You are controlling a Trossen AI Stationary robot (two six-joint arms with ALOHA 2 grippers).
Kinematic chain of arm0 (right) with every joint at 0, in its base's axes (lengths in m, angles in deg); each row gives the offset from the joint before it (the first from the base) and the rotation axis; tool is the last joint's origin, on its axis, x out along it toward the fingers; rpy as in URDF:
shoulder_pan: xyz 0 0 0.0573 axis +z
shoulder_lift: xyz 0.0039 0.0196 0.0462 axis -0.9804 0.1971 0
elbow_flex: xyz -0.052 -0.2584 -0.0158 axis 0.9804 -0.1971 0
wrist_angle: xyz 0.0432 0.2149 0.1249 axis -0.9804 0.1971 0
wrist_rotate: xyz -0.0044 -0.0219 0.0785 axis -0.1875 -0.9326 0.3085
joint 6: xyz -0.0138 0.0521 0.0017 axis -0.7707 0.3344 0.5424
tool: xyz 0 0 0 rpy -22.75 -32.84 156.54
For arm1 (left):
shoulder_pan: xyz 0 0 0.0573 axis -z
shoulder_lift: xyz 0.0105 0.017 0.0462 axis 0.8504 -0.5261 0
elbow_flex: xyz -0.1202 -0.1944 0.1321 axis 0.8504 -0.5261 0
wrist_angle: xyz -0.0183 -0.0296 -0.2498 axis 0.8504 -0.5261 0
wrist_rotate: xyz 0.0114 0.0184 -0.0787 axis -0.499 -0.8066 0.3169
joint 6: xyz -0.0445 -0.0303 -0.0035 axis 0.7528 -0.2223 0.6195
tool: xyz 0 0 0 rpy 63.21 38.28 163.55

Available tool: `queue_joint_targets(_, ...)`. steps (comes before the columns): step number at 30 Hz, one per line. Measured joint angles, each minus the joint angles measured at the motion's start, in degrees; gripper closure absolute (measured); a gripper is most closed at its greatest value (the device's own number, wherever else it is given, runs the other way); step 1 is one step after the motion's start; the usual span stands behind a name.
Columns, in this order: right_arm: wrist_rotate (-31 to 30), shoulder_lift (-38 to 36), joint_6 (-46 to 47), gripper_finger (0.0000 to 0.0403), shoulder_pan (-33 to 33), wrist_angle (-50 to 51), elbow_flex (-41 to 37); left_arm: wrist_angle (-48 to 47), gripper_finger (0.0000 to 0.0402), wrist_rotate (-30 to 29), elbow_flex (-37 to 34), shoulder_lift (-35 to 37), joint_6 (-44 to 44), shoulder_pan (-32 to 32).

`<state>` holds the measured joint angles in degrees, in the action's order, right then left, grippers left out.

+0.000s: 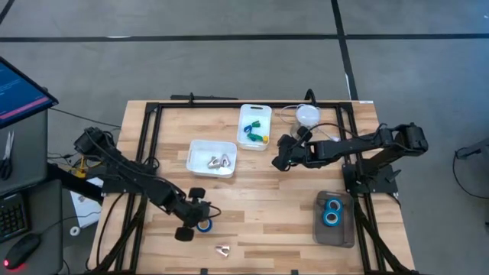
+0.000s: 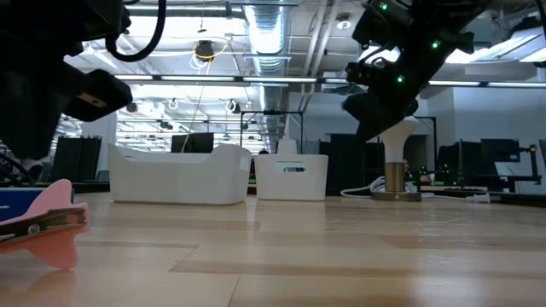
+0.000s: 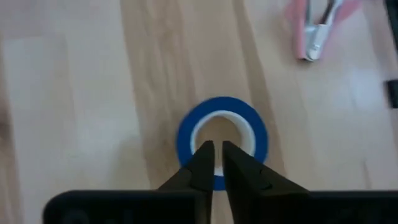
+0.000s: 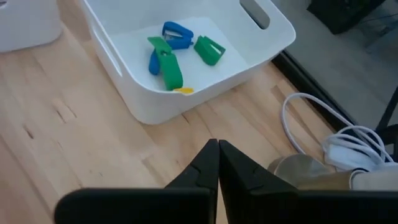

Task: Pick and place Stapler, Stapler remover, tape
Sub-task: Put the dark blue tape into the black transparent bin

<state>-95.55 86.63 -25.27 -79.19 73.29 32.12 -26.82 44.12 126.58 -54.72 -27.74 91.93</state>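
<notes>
A blue tape roll point(image 3: 222, 134) lies flat on the wooden table near its front edge, also seen as the roll point(image 1: 205, 226) from above. My left gripper point(image 3: 214, 149) points steeply down over the roll's near rim, fingers a narrow gap apart. A pink stapler remover point(image 3: 314, 31) with metal jaws lies on the table just beyond it, toward the front edge point(image 1: 222, 249). My right gripper point(image 4: 217, 144) is shut and bare, hovering mid-table point(image 1: 281, 159) beside a white tub point(image 4: 261, 46) that holds green and blue staplers point(image 4: 166, 59). My left gripper's fingertips point(image 3: 204, 152) stand from above over the roll's near rim point(image 3: 186, 149), at the edge of its pale centre hole. Whether they touch the roll I cannot tell. The roll lies flat on the table.
A second white tub point(image 1: 212, 156) holds metal stapler removers. A grey tray point(image 1: 335, 233) at the right front holds two blue tape rolls. A white lamp point(image 1: 307, 114) with its cable point(image 4: 298, 124) stands at the back right. Bare wood lies mid-table.
</notes>
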Motion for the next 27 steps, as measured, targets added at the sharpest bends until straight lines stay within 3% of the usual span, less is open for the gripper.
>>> queue_joint_targets(4,0.0,0.0,0.0,0.0402,0.0,0.2,0.0,0.1,0.0338,-2.0,0.0,-0.2,0.2,-0.6)
queue_joint_targets(14,0.0,0.0,-0.9,0.0402,0.0,0.3,0.0,0.7,0.0249,-0.7,0.0,-0.2,4.6,-2.6)
queue_joint_targets(20,0.0,0.0,-0.9,0.0402,0.0,0.3,0.0,1.1,0.0231,0.0,-0.1,-2.0,6.5,-2.6)
queue_joint_targets(27,0.0,0.0,-0.9,0.0402,0.0,0.2,0.0,1.9,0.0242,1.7,-0.1,-7.9,6.4,-2.6)
